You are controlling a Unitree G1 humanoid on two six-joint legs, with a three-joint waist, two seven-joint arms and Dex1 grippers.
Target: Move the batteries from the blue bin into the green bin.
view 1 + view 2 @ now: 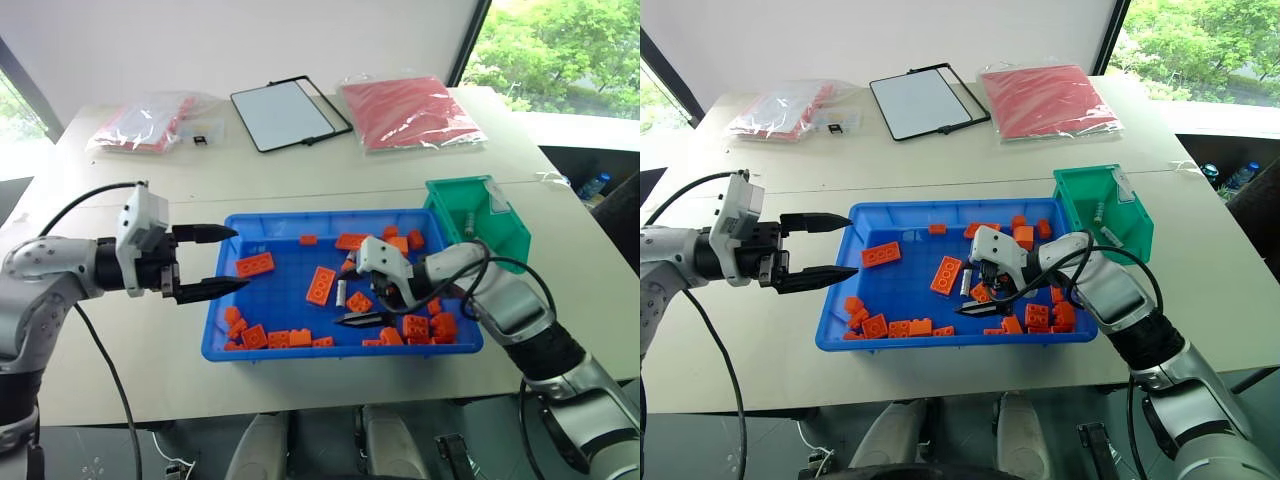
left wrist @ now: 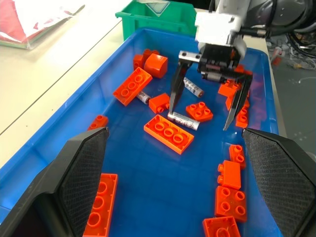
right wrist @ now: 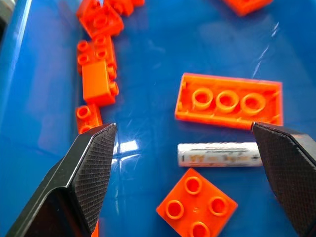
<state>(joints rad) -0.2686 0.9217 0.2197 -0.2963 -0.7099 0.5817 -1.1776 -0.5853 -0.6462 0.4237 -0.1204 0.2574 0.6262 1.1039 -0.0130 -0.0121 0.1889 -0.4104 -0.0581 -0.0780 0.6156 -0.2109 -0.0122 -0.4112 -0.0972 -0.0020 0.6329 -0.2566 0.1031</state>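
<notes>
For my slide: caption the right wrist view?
Open right tool poised over a battery among orange bricks in the blue bin.

Place: an office or test room
Clues: big pale table [image 1: 300, 165], window with green trees [image 1: 560, 50], whiteboard tablet [image 1: 288, 112]

battery [image 3: 219, 154]: floor bare one side | bricks [image 3: 228, 101] flank it

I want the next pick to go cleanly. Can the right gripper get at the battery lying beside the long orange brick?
Probably yes. The right gripper hangs over that battery with jaws open, nothing on top of it. The long brick and a square brick flank it closely, so a finger might nudge one.
</notes>
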